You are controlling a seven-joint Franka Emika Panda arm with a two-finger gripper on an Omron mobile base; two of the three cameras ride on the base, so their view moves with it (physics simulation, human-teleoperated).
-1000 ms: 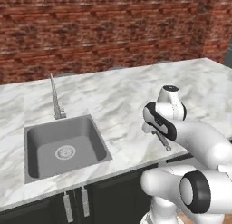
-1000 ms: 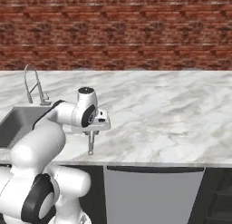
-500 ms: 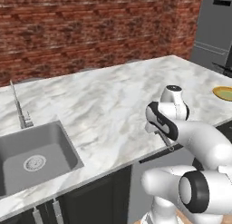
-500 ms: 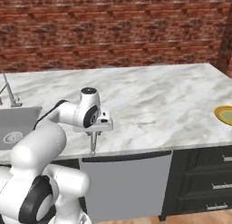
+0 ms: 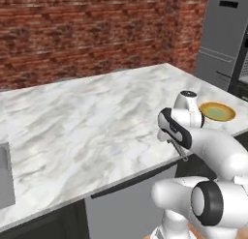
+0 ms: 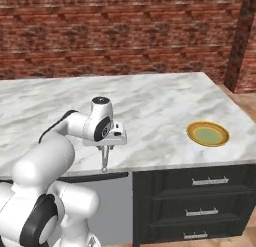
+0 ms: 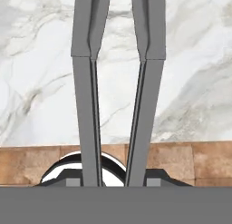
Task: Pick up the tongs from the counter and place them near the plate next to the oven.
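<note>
My gripper (image 6: 106, 147) is shut on the dark-grey tongs (image 6: 104, 159), which hang from it over the front edge of the white marble counter (image 6: 160, 101). From the left base, the gripper (image 5: 170, 139) and tongs (image 5: 179, 149) sit above the counter (image 5: 97, 122) edge. In the hand view the tongs' two narrow arms (image 7: 88, 105) run up the picture over marble, slightly spread. The yellow plate (image 6: 208, 134) lies on the counter to the right of the gripper, near the front edge; it is also at the counter's right end (image 5: 217, 112).
A tall steel appliance (image 5: 224, 39) stands past the counter's right end. Dark drawers (image 6: 210, 201) sit under the plate, a grey panel (image 5: 126, 204) under the gripper. A sink corner (image 5: 4, 175) shows at far left. A brick wall (image 6: 125, 36) backs the counter.
The base has driven right: sink and tap slid out to the left and the plate came into view. The tongs stay held in the gripper.
</note>
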